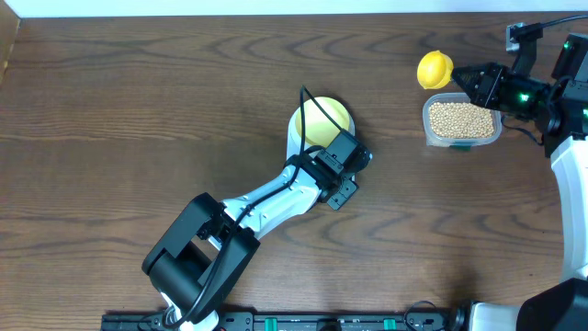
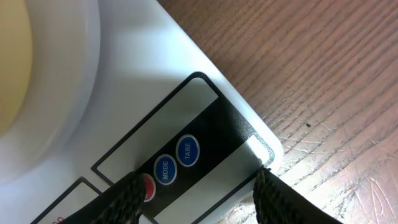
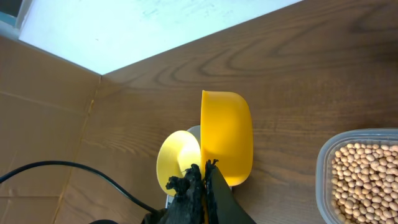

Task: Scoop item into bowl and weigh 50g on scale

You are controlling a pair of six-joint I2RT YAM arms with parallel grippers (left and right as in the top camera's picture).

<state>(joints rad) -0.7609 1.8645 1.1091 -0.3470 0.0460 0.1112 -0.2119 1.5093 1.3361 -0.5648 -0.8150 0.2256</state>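
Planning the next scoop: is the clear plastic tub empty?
No, the clear plastic tub holds a full layer of tan beans.

Yellow scoop [image 1: 435,69] beside clear tub [image 1: 426,119] (far right).

My bench: dark wood, plain surroundings.
I work over a dark brown table [image 1: 138,119] with strong wavy grain, evenly lit. Along its far edge runs a pale white strip [image 1: 276,7], and brown cardboard [image 3: 43,124] with fold lines borders the left end.
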